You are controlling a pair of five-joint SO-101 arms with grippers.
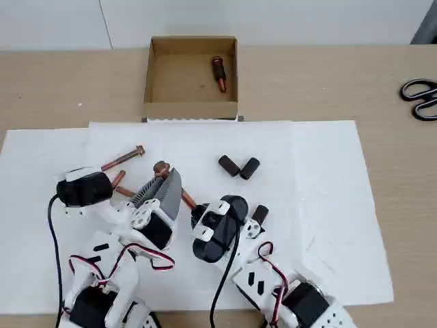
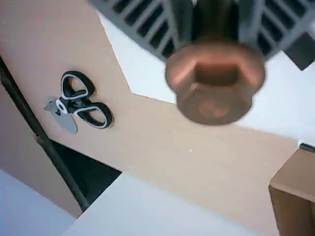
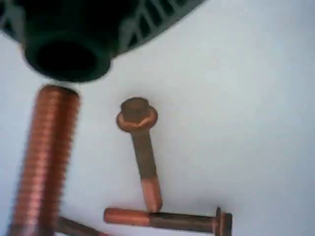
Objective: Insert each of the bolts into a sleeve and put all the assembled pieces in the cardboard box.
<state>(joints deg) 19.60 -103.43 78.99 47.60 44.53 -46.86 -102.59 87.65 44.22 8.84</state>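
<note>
Alignment matters most: the threaded tip of the bolt (image 3: 47,147) sits just beside the mouth of the sleeve (image 3: 66,59), not yet in, so I should centre it and push straight. My left fingers (image 2: 138,22) clamp the bolt behind its head; my right fingers (image 3: 147,19) grip the sleeve, toward the near edge of the worktop.

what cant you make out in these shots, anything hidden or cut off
- left wrist view: the held bolt's shaft, hidden behind its own blurred head
- right wrist view: the sleeve's far end, hidden inside the right pincer; one loose bolt cut off by the edge
- high view: the assembled piece in the box, too small to judge how deep its bolt sits
</note>
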